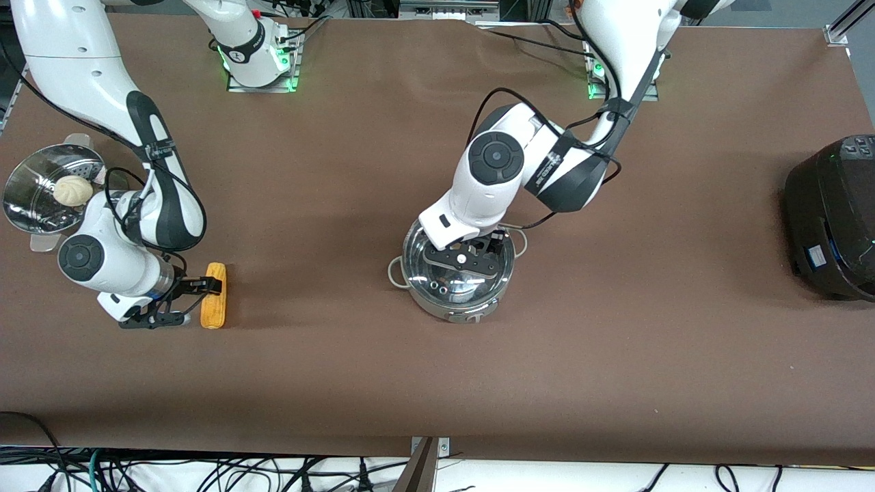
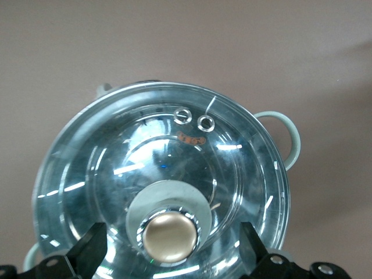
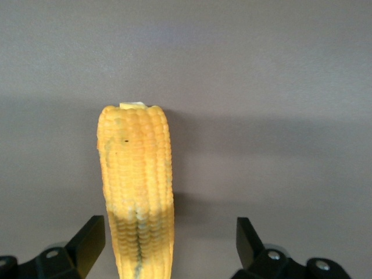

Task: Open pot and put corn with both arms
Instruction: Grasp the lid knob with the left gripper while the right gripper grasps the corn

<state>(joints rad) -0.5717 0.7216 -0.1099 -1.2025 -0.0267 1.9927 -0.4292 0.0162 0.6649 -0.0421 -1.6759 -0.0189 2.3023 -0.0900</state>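
Both my grippers spread wide: one over the lid knob, one beside the corn.

My left gripper (image 1: 472, 258) hangs over the pot (image 1: 456, 273) at frame centre, fingers (image 2: 88, 250) apart on either side of the tan knob (image 2: 170, 235), not touching it; the glass lid (image 2: 163, 174) is on. Brown table (image 1: 342, 376) lies bare all around the pot, so there is room to lift the lid away. My right gripper (image 1: 179, 301) sits low at the left of the frame with its fingers spread, gripping nothing. The corn (image 1: 214, 295) lies on the cloth, long axis running up and down the frame. In the right wrist view the corn (image 3: 136, 192) sits nearer one finger (image 3: 87, 244), so I judge a small sideways shift comes before closing. The steamer basket (image 1: 41, 198) lies above it.
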